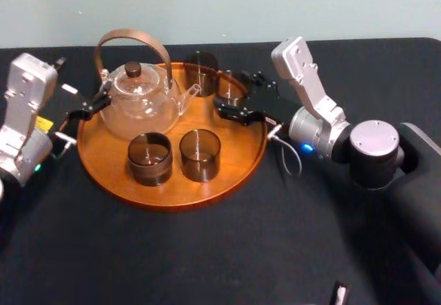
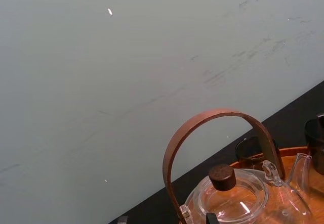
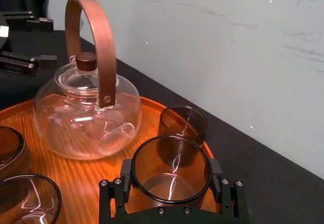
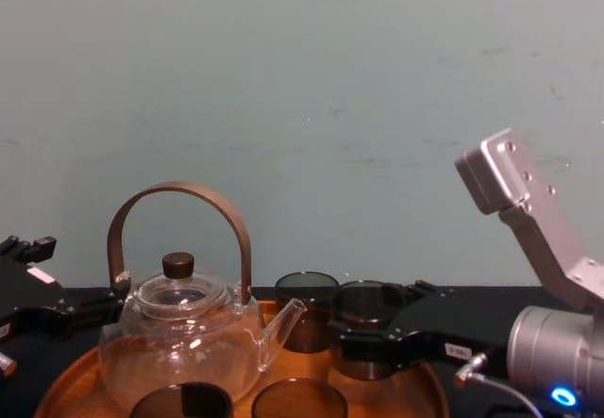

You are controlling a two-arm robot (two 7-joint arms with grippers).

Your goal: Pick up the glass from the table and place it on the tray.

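Surface: black matte table (image 1: 207,257), plain, spanning the full width of the head view. Its far edge meets a pale grey-green wall (image 1: 220,2) with faint scuffs and streaks. Round orange-brown tray (image 1: 231,155) sits on the table toward 9 o'clock from the head view's centre, low rim, wood grain visible. Right gripper (image 1: 231,95) comes in from 3 o'clock, arm lying low over the table, clamped on the glass (image 3: 172,158): in the right wrist view a pad sits against its wall on each side. Glass is smoked, upright, at 2 o'clock on the tray, just inside the rim. Can't tell whether its base touches the wood or hangs just above it. Back glass (image 1: 200,67) stands at 1 o'clock, just beside the held one, small gap between them. Clear teapot (image 1: 141,105) with brown arched handle and dark lid knob is at 10 o'clock, spout toward the back glass. Front-left glass (image 1: 149,158) at 7 o'clock, front-right glass (image 1: 200,155) at 5 o'clock, near each other, not touching. Left gripper (image 1: 89,107) is parked at 9 o'clock, at the tray rim beside the teapot, fingers spread, nothing between them.
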